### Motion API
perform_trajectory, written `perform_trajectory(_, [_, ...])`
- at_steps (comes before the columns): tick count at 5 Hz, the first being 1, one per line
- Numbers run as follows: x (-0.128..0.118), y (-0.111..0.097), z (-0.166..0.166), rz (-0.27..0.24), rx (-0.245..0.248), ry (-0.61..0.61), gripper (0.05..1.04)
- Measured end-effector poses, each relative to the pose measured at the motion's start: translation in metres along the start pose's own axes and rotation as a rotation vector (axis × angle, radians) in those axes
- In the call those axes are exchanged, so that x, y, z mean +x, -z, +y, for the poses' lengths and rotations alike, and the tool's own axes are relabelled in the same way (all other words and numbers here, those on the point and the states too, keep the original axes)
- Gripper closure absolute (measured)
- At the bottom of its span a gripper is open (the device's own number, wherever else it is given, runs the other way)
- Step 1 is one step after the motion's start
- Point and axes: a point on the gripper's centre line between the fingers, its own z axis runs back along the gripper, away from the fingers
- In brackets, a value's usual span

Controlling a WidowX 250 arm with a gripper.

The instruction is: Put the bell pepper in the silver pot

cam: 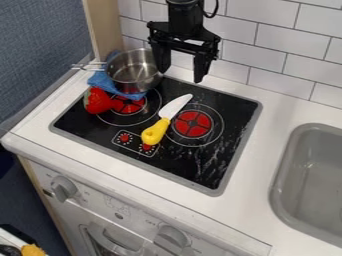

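Observation:
My gripper point(182, 71) hangs at the top centre over the back of the stove, its two fingers spread wide with nothing between them. The left finger overlaps the right rim of the silver pot point(132, 79) in this view; whether they touch I cannot tell. The pot stands at the stove's back left, partly on a blue cloth, with its handle pointing left. In front of the pot and to its left lies the red bell pepper point(98, 101), at the stove's left edge beside the cloth, well away from the gripper.
A toy knife with a yellow handle point(155, 132) lies across the middle of the black stove top point(205, 172). The blue cloth point(101, 81) is bunched under the pot. A grey sink point(308, 180) is at the right, and a tiled wall point(280, 57) rises behind the counter.

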Motion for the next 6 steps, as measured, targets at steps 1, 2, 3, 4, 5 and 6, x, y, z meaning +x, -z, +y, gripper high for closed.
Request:
perform_trajectory(1, [-0.005, 0.013, -0.001, 0.040, -0.006, 0.005, 0.083])
perform_trajectory(2, [-0.025, 0.022, 0.023, 0.068, -0.024, -0.019, 0.083])
perform_trajectory(3, [-0.040, 0.011, 0.055, 0.038, -0.019, -0.039, 0.083])
perform_trajectory(4, [-0.064, 0.006, 0.100, 0.013, 0.015, -0.047, 0.083])
perform_trajectory(5, [-0.070, 0.016, 0.121, 0.006, 0.031, -0.055, 0.083])
perform_trajectory(6, [-0.071, 0.034, 0.131, 0.052, 0.040, -0.061, 0.083])
